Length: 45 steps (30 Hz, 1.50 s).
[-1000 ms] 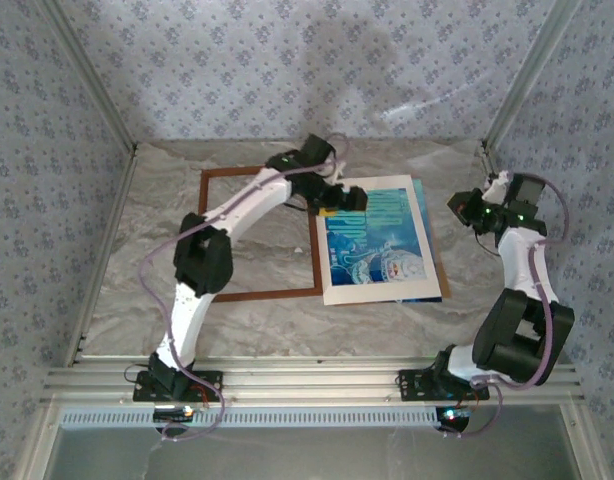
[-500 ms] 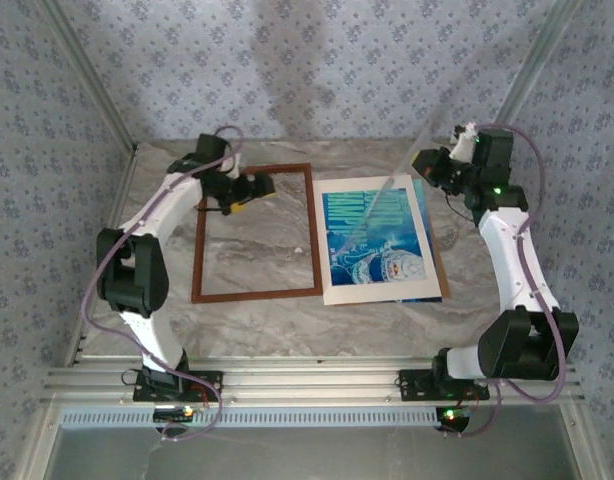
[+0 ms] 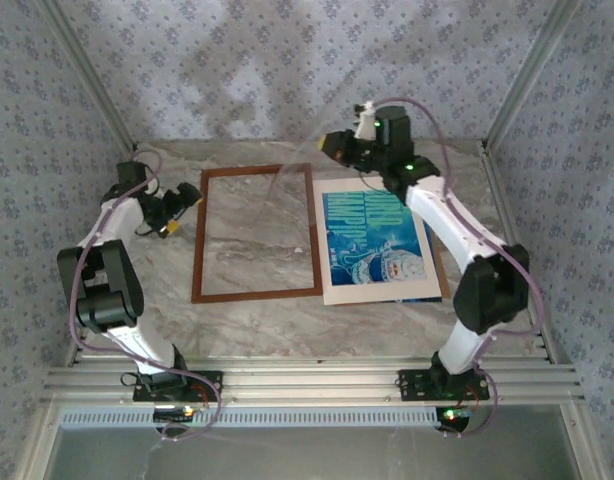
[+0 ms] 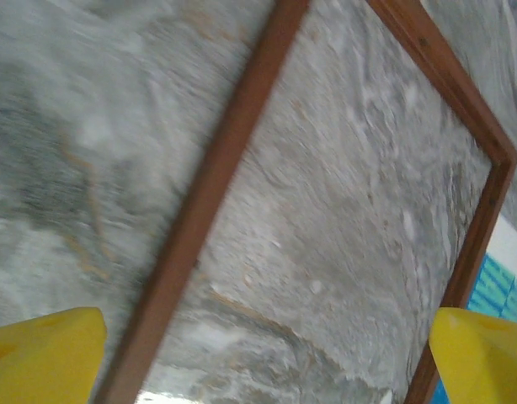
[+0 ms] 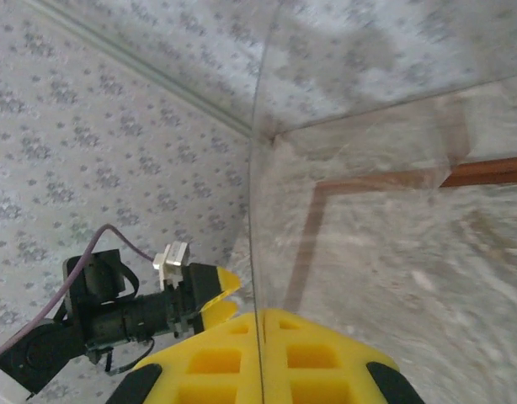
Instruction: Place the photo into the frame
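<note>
Right wrist view, right end effector (image 5: 260,337) clamped on clear sheet (image 5: 368,210), left wrist view, left end effector (image 4: 263,358) spread apart facing frame (image 4: 216,181), overhead, photo (image 3: 372,240) beside frame

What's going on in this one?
The right gripper is pinching the edge of a clear sheet and holding it up off the table near the far right corner of the frame. The frame lies flat and has nothing in it. The left gripper is open and empty beside the frame's left rail. The photo is not yet in the frame; it lies under a cream mat to the frame's right.
</note>
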### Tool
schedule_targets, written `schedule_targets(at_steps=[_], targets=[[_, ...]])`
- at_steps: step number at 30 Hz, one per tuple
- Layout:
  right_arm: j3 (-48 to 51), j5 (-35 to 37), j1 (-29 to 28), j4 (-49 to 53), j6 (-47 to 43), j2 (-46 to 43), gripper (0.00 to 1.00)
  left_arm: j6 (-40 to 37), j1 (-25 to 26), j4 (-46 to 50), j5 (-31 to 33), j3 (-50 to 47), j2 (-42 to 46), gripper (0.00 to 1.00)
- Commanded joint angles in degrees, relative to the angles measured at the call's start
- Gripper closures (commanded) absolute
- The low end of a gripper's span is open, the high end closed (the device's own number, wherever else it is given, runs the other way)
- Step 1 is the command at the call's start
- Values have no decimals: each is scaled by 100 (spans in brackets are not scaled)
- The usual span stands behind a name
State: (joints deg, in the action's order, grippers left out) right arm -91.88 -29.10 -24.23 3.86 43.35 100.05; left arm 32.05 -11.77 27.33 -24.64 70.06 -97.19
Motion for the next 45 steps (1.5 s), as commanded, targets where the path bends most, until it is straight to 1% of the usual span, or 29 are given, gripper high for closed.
schedule_targets(at_steps=[1,3,6,11,16,20,25,27,32,38,41,45], targets=[[-543,-46,-407,-966,365,503,100,121,-244,-303,-86,-136,191,1],[-955,-56,-661,-1048,311,887,100,103,-408,-374,-52,-200,190,2],[-1407,112,-1031,-1119,80,1310,100,55,-595,-419,-3,-264,159,1],[-2007,37,-1368,-1314,82,1837,100,91,-839,-450,-10,-300,121,1],[-2022,75,-1542,-1713,462,2089,100,122,-915,-484,-49,-309,125,1],[-1649,187,-1609,-2061,926,2254,100,117,-950,-433,32,-300,164,1],[-671,630,-1585,-2678,1349,2251,100,36,-985,-317,222,-282,213,1],[-413,671,-1568,-2870,1528,2305,100,49,-985,-335,208,-292,211,1],[1,662,-1513,-2974,1756,2456,100,86,-985,-380,93,-321,156,1],[482,731,-1421,-2885,1843,2410,100,91,-927,-482,-89,-358,78,2],[695,737,-1387,-2877,1840,2379,100,65,-824,-533,-248,-345,-22,1],[1016,860,-1366,-2872,1799,2277,100,-68,-638,-488,-284,-303,-114,1]])
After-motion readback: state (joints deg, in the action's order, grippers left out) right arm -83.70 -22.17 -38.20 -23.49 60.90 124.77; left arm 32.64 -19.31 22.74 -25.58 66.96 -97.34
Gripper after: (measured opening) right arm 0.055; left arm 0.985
